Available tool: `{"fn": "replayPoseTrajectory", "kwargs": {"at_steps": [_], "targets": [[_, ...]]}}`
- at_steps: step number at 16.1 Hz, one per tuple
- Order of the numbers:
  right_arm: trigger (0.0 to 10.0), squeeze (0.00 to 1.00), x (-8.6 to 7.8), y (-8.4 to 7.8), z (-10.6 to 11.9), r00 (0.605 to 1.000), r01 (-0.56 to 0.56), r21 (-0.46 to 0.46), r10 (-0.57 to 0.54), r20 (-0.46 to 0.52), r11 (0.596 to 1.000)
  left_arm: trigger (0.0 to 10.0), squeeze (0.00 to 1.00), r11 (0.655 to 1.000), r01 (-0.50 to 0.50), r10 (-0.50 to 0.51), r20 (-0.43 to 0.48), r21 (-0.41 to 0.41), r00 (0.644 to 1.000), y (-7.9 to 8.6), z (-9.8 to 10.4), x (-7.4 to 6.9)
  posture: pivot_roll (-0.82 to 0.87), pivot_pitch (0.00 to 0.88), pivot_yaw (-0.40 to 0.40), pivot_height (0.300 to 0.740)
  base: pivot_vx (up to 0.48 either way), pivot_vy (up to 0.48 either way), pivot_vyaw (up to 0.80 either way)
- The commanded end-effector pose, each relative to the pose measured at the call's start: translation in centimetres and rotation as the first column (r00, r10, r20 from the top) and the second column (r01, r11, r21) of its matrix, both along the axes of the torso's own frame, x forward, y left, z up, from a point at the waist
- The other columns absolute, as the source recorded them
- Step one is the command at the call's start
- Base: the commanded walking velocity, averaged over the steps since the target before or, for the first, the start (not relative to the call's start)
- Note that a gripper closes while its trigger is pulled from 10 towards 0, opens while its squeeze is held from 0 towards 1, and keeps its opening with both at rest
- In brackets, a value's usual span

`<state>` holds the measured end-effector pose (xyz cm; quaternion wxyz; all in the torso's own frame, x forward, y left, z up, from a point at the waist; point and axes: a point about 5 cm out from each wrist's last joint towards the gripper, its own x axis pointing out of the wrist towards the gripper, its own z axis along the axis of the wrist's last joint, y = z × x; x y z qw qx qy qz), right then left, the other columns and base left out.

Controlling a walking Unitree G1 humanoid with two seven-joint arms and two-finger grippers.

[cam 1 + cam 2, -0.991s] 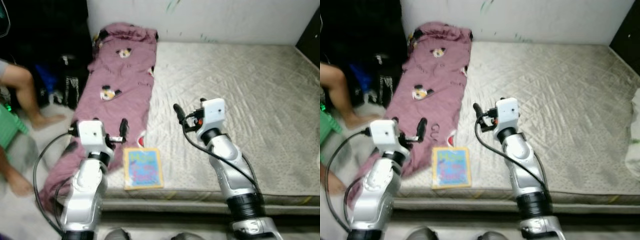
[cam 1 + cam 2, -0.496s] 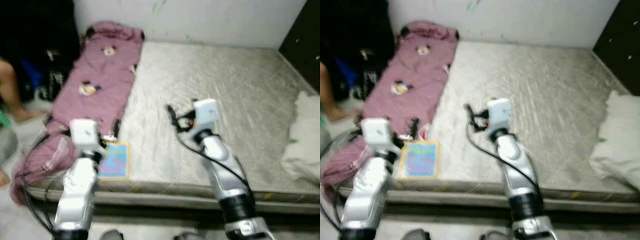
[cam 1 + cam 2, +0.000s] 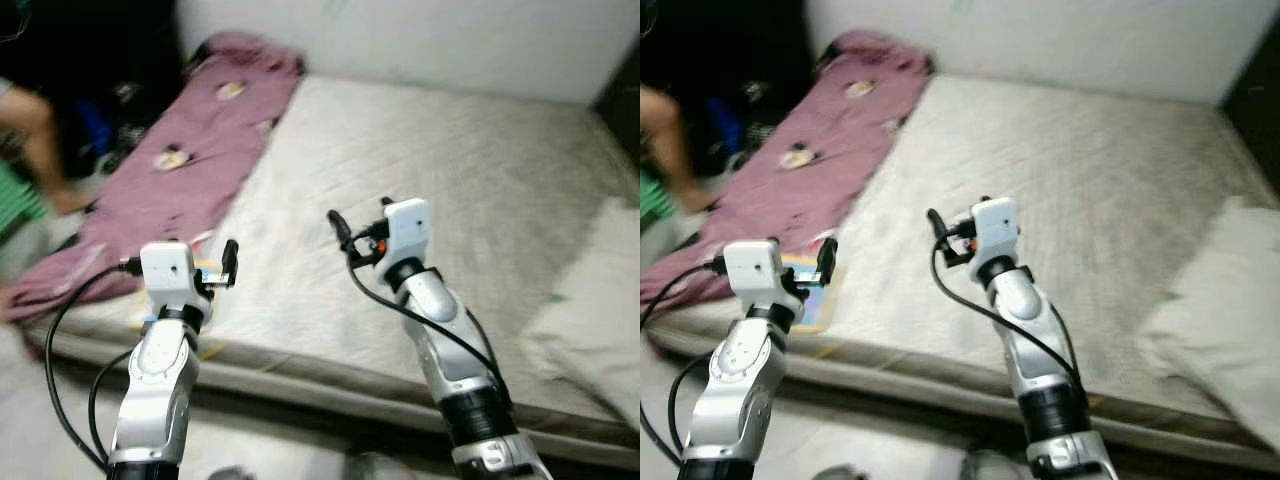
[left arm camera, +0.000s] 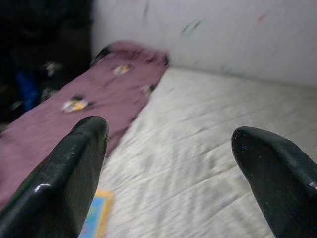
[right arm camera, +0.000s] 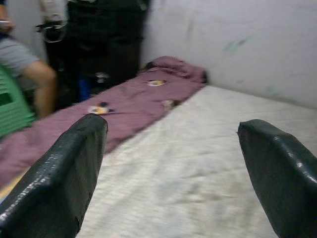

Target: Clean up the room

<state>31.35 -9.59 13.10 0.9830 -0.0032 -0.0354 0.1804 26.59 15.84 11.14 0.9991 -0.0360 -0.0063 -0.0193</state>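
The thin blue-and-yellow picture book (image 3: pixel 812 287) lies flat at the bare grey quilted mattress's (image 3: pixel 450 170) near-left edge — just beyond the spread, empty left gripper (image 3: pixel 827 257), the nearer one; right gripper (image 3: pixel 338 228) likewise spread.

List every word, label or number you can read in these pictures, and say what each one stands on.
None can be read.
Book on the mattress near the left gripper: its bright cover is mostly hidden and too blurred to read.
Purple blanket: small cartoon prints, no legible lettering.
Wall: coloured smudges, not text.
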Motion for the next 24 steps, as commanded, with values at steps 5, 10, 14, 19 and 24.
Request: {"fn": "replayPoseTrajectory", "kwargs": {"at_steps": [5, 10, 14, 19, 24], "targets": [[10.0, 0.00, 0.10, -0.69, -0.05, 1.000, 0.025, -0.009, -0.025, 0.000, 1.000, 10.0, 0.00, 1.000, 0.019, -0.019, -0.014, -0.017, 1.000, -0.59, -0.31, -0.14, -0.06, 0.000, -0.015, 0.740, 0.000, -0.285, 0.00], [10.0, 0.00, 0.14, -0.75, -0.03, 1.000, 0.029, -0.009, -0.029, 0.001, 1.000, 10.0, 0.00, 1.000, 0.017, -0.017, -0.012, -0.012, 1.000, -0.68, -0.28, -0.05, -0.07, 0.000, -0.014, 0.740, 0.000, 0.000, 0.00], [10.0, 0.00, 0.21, -0.80, -0.02, 0.999, 0.032, -0.010, -0.032, 0.001, 0.999, 10.0, 0.00, 1.000, 0.022, -0.022, -0.010, -0.012, 1.000, -0.80, -0.24, 0.08, -0.07, 0.000, -0.014, 0.740, 0.000, -0.403, 0.00], [10.0, 0.00, 0.28, -0.81, 0.05, 0.999, 0.034, -0.009, -0.034, 0.003, 0.999, 10.0, 0.00, 1.000, 0.022, -0.022, -0.009, -0.014, 1.000, -0.82, -0.23, 0.19, -0.07, 0.000, -0.013, 0.740, 0.000, -0.480, 0.00], [10.0, 0.00, 0.26, -0.82, 0.11, 0.999, 0.036, -0.008, -0.035, 0.005, 0.999, 10.0, 0.00, 0.999, 0.032, -0.032, 0.011, -0.031, 0.999, -0.87, -0.06, 0.20, -0.07, 0.000, -0.013, 0.740, 0.000, 0.000, 0.00]]}}
